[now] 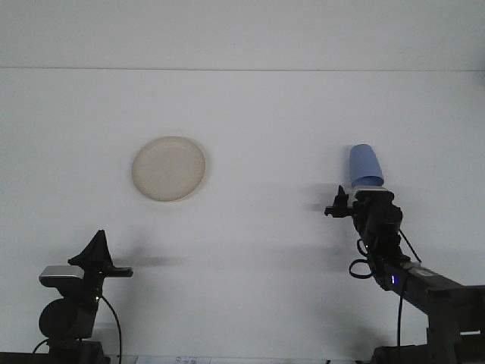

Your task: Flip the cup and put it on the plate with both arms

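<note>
Right tool (339, 206) just near of blue cup (365, 164), grip state unclear; left tool (96, 250) idle, unclear; plate (168, 168) far left on desk (258, 114)

A plain white desk (250, 250) is seen filling nearly the whole view, its surface smooth and unpatterned. Far beyond the end effectors, a thin straight line is drawn across the picture where the desk's back edge is met by a white wall (242, 34). The wall is left bare and evenly lit. Soft, diffuse light is cast over the scene, and only faint grey shadows are laid on the desk surface near each end effector
</note>
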